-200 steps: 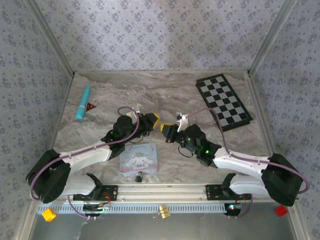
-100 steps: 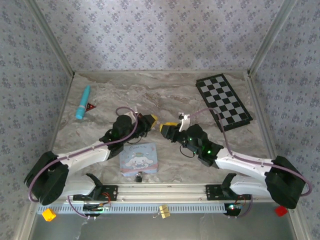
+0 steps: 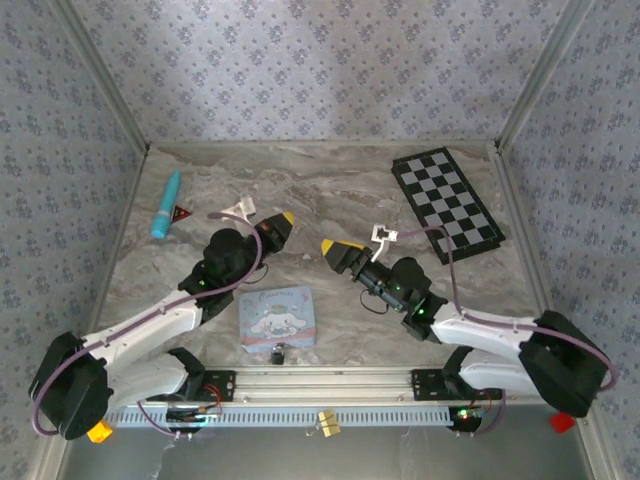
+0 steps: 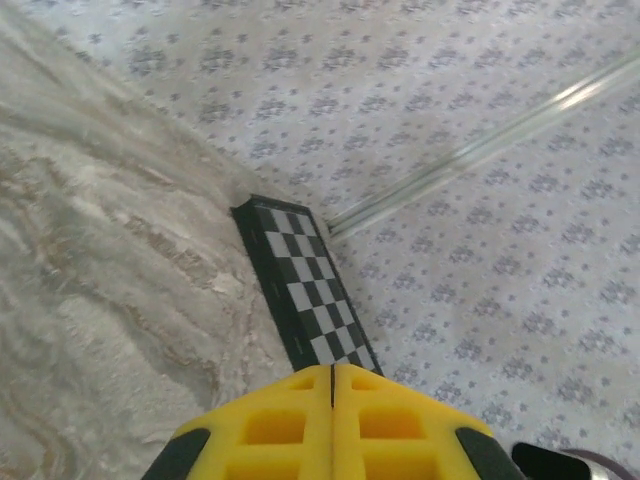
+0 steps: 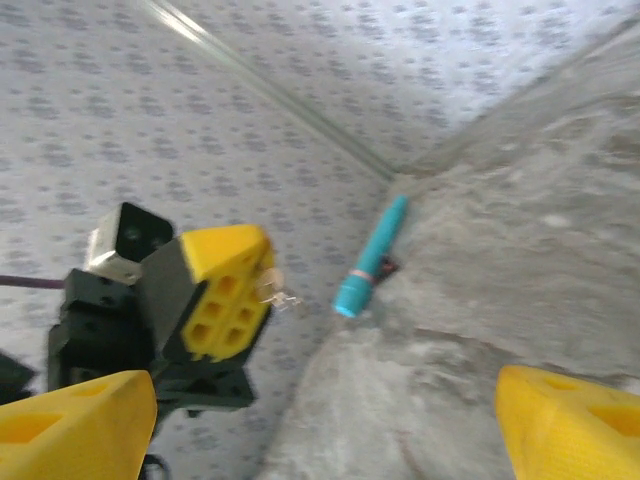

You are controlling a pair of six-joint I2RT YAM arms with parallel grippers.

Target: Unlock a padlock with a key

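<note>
The tiny black padlock [image 3: 277, 352] lies on the marble table by the front edge of the blue cartoon tin [image 3: 279, 315], apart from both grippers. My left gripper [image 3: 283, 220] is raised above the table's middle, its yellow jaws pressed together [image 4: 332, 368]. In the right wrist view a small silvery key [image 5: 283, 297] pokes out of the left gripper's yellow fingers [image 5: 215, 290]. My right gripper [image 3: 338, 250] faces it from the right with its jaws spread wide [image 5: 325, 440] and nothing between them.
A folded chessboard [image 3: 446, 203] lies at the back right, also in the left wrist view [image 4: 305, 290]. A teal flashlight [image 3: 167, 203] and a small red-and-black triangle [image 3: 182, 212] sit at the back left. Patterned walls enclose the table.
The two grippers were tip to tip and have parted. The right gripper has opened. The left gripper has swung back and to the left, still shut.
</note>
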